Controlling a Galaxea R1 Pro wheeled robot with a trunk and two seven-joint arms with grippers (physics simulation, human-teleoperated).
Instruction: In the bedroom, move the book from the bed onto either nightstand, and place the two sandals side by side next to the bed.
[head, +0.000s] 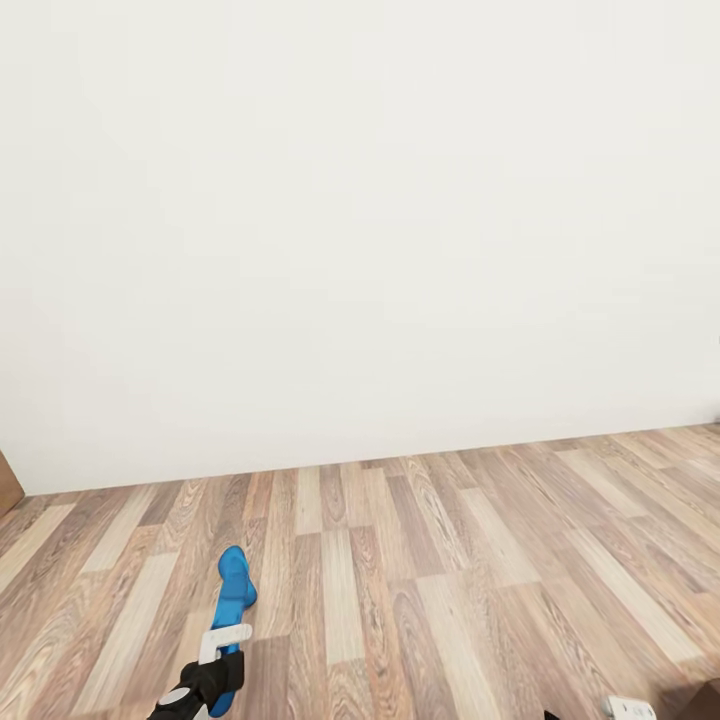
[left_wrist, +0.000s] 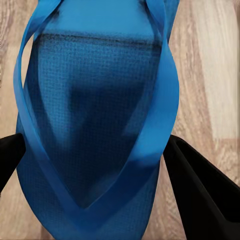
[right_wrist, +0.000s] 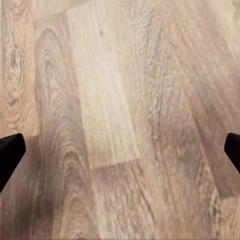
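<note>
Head view: blank white wall (head: 360, 220) above wood-plank floor (head: 450, 580), grain streaked tan and grey-brown. Low at left, the left gripper (head: 222, 655) carries a bright blue sandal (head: 233, 592), sole pointing toward the wall.

Left wrist view: sandal (left_wrist: 95, 125) up close, woven-textured blue sole, smooth blue straps meeting in a V. Black fingers (left_wrist: 197, 190) press both edges, clamped on it.

Right wrist view: right gripper (right_wrist: 120, 150) spread wide, dark fingertips (right_wrist: 10, 150) at either edge, nothing between them but planks (right_wrist: 110, 100).
</note>
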